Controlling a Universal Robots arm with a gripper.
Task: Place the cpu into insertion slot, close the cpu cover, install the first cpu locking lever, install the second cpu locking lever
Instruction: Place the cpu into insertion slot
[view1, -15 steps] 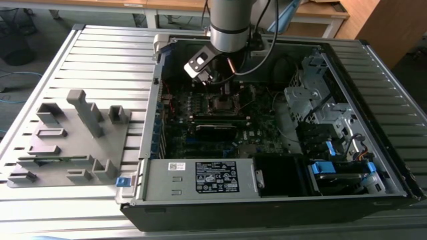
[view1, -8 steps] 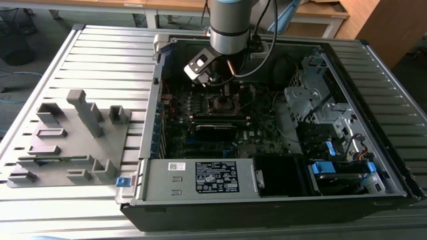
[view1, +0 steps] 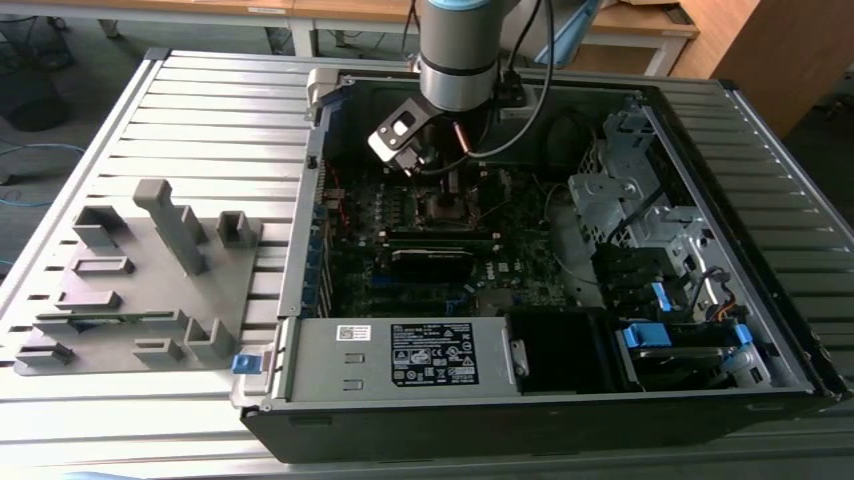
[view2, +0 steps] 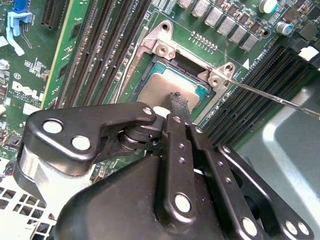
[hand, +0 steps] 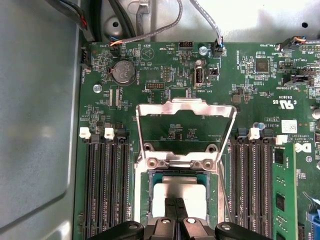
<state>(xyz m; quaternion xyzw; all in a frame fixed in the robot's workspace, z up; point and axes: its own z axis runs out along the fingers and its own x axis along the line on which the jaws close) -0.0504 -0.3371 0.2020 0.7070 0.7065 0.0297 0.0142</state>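
The cpu (hand: 180, 194) lies flat in the insertion slot (hand: 145, 200), its pale grey top (view2: 157, 87) showing inside the silver rim (view2: 161, 46). My gripper (hand: 175, 206) is shut, its two fingertips pressed together right over the chip's middle; in the second wrist view the gripper (view2: 177, 100) ends just at the chip's surface. The cpu cover (hand: 185, 105) stands swung open beyond the socket, with green board showing through its window. A thin locking lever (view2: 280, 101) sticks out free beside the socket. In the exterior view the gripper (view1: 447, 185) hangs over the socket (view1: 447, 208).
Black memory slots (hand: 102, 185) flank the socket on both sides, and a green memory stick (hand: 282, 190) stands in one. The case holds a power supply box (view1: 400, 355) and a drive cage (view1: 627, 190). A grey fixture tray (view1: 134, 280) lies at the exterior view's left.
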